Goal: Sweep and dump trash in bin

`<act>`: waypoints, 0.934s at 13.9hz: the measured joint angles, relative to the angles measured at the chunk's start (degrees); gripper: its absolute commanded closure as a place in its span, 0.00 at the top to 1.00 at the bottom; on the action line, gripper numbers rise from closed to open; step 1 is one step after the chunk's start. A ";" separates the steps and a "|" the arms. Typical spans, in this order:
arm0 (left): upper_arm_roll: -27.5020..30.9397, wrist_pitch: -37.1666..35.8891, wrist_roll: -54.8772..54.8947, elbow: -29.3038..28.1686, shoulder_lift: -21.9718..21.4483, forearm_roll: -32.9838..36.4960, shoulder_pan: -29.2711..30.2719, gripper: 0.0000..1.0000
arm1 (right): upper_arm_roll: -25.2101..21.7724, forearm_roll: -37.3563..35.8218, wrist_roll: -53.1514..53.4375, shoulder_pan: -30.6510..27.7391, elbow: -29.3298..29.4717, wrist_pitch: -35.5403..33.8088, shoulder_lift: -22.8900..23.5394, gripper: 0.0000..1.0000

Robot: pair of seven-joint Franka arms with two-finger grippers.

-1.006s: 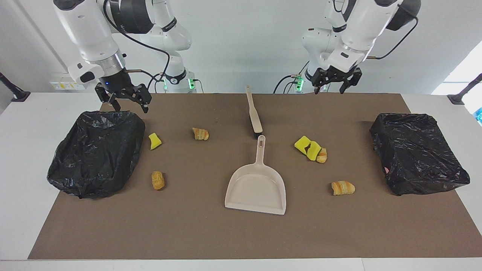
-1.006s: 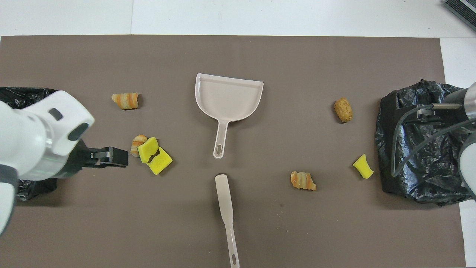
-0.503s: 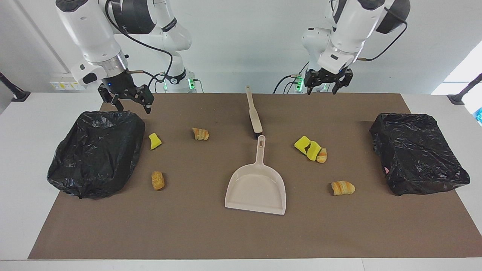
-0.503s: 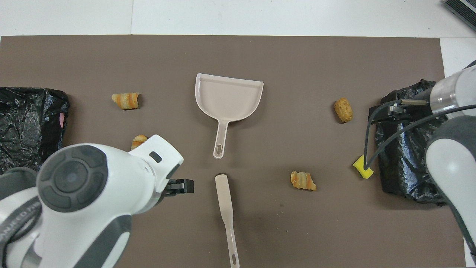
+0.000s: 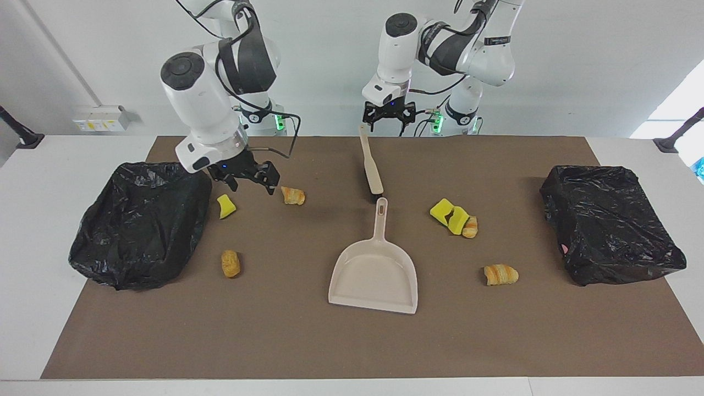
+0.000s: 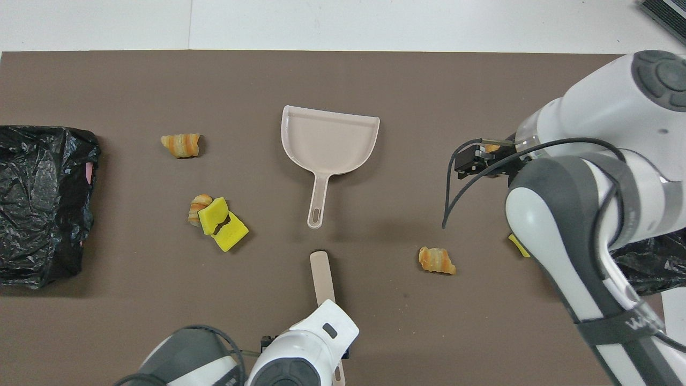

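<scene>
The trash lies scattered on the brown mat: a yellow sponge chunk (image 5: 225,206), a croissant piece (image 5: 292,195) and a bread piece (image 5: 231,263) toward the right arm's end. Two sponge chunks (image 5: 450,214) with a croissant piece (image 5: 471,226), and another croissant piece (image 5: 500,274), lie toward the left arm's end. My right gripper (image 5: 253,190) hangs open and holds nothing, over the mat near the bread piece. My left gripper (image 5: 386,127) is open above the handle end of the beige brush (image 5: 372,170). In the overhead view its own wrist hides it.
The beige dustpan (image 5: 374,275) lies mid-mat, its handle pointing at the brush head. Black bag-lined bins stand at both ends of the table: one (image 5: 140,223) at the right arm's end, the other (image 5: 610,223) at the left arm's end.
Both arms swung toward the table's middle. The left gripper went from near the two sponge chunks to above the brush handle. The right gripper left the bin's edge and now hangs over the mat.
</scene>
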 measured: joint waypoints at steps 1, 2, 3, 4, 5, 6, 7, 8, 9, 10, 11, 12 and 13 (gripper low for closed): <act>0.00 3.32 -2.40 -0.96 1.84 0.00 -1.58 1.00 | 0.03 0.02 1.15 1.37 0.75 0.73 1.43 1.00; 0.01 5.80 -4.39 -1.36 3.91 0.00 -2.86 1.00 | 0.05 0.02 2.66 2.93 1.46 1.11 2.75 1.00; 0.00 7.17 -5.51 -1.39 5.48 0.00 -3.52 1.00 | 0.07 0.04 4.33 4.30 1.84 1.94 3.68 1.00; 0.03 7.98 -6.11 -1.41 6.59 0.00 -3.78 1.00 | 0.08 0.09 6.41 5.73 2.01 3.65 4.45 1.00; 0.13 8.42 -6.40 -1.43 7.13 0.00 -3.85 1.00 | 0.10 0.10 8.44 7.29 2.12 5.05 5.09 1.00; 0.23 8.82 -6.50 -1.57 7.28 0.00 -3.87 1.00 | 0.12 0.10 10.07 8.69 2.20 5.70 5.65 1.00; 0.30 9.71 -6.56 -1.96 7.27 0.00 -3.87 1.00 | 0.12 0.10 11.69 9.83 2.23 6.32 6.22 1.00; 0.31 10.47 -6.74 -2.36 7.28 0.00 -3.88 1.00 | 0.12 0.10 12.79 10.54 2.26 7.08 6.73 1.00; 0.32 10.74 -7.01 -2.69 7.29 0.00 -3.99 1.00 | 0.10 0.09 13.25 11.02 2.29 7.61 7.13 1.00; 0.27 10.86 -7.36 -2.98 7.31 0.00 -4.28 1.00 | 0.10 0.09 13.35 11.39 2.32 7.90 7.44 1.00; 0.20 11.02 -7.80 -3.23 7.40 0.00 -4.69 0.85 | 0.10 0.09 13.37 11.61 2.34 8.16 7.59 1.00; 0.18 11.15 -8.13 -3.47 7.67 0.00 -5.08 0.65 | 0.09 0.08 13.37 11.64 2.39 8.20 7.61 1.00; 0.20 11.20 -8.28 -3.63 8.10 0.00 -5.44 0.48 | 0.04 0.08 13.37 11.64 2.49 8.20 7.61 1.00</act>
